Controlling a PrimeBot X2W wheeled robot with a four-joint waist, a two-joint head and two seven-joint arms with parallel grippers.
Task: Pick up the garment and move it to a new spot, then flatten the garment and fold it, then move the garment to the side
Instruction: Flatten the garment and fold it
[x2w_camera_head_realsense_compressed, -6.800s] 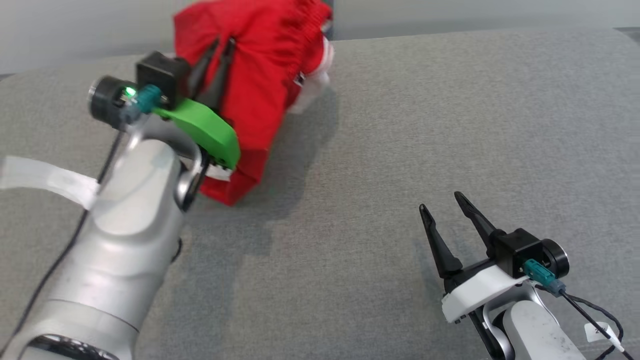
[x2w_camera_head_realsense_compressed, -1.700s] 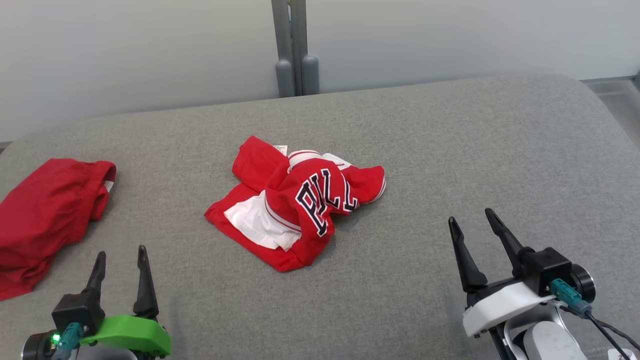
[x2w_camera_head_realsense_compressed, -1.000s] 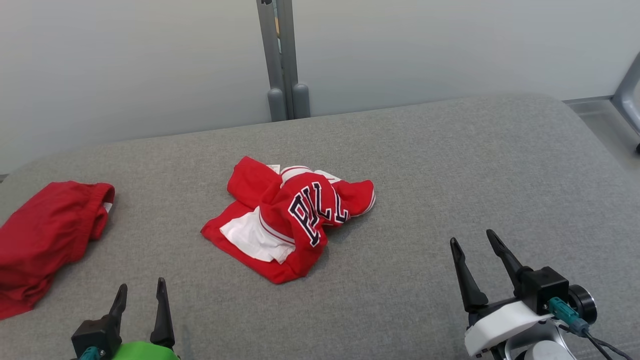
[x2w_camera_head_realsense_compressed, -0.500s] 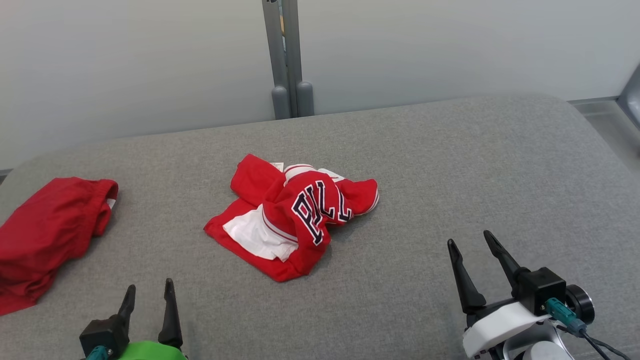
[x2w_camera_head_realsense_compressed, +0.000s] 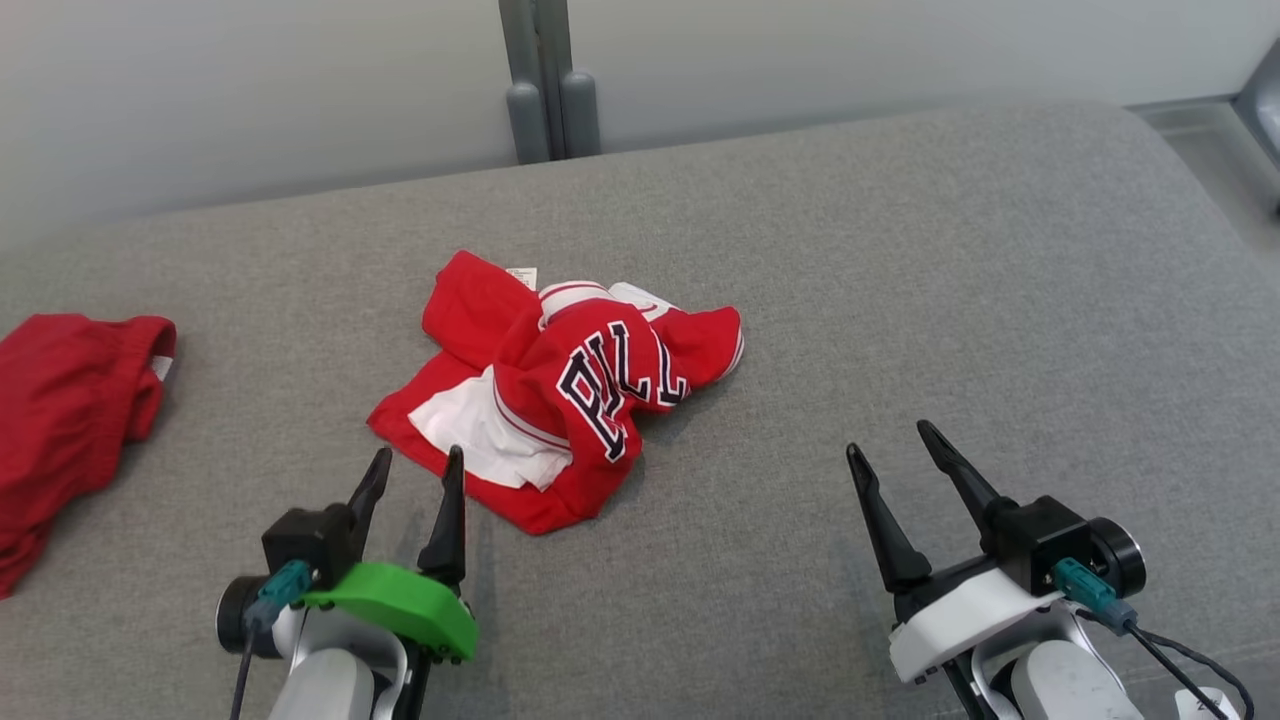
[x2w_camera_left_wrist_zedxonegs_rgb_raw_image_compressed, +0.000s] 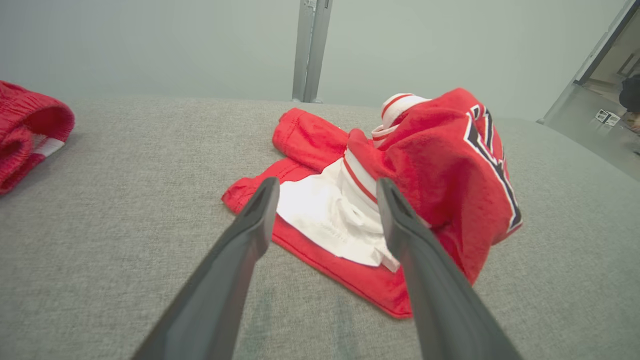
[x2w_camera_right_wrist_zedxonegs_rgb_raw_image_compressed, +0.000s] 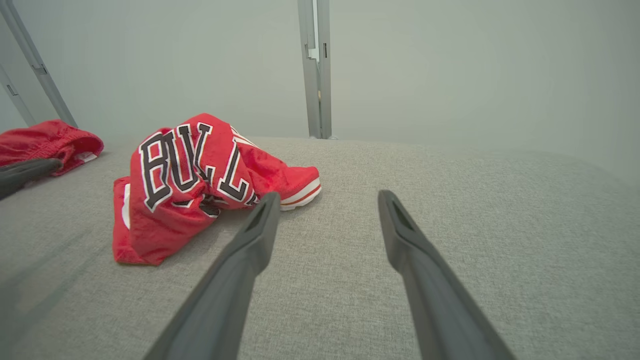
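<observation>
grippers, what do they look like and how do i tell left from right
Both have two long tapering dark fingers, a black block and a teal connector with a thin black cable. The left gripper has a bright green bracket, the right gripper a white one.

Reading "BULL" on the crumpled red jersey (x2w_camera_right_wrist_zedxonegs_rgb_raw_image_compressed: 150, 230) from the right wrist view: big black capitals (x2w_camera_right_wrist_zedxonegs_rgb_raw_image_compressed: 192, 165) edged in white, arched across the cloth, running off into a fold after the second L. From the head view, more like "PILL", first letter creased and half swallowed. From the left wrist view, mere slivers of the same lettering on the far side of the heap, not legible. Small white neck tag (x2w_camera_head_realsense_compressed: 519, 277) at the jersey's far edge: print too tiny to make out. White label (x2w_camera_head_realsense_compressed: 161, 367) inside the red shorts (x2w_camera_head_realsense_compressed: 70, 400): nothing legible. White cable tag (x2w_camera_head_realsense_compressed: 1196, 703) at the bottom corner: cut off, unreadable.
</observation>
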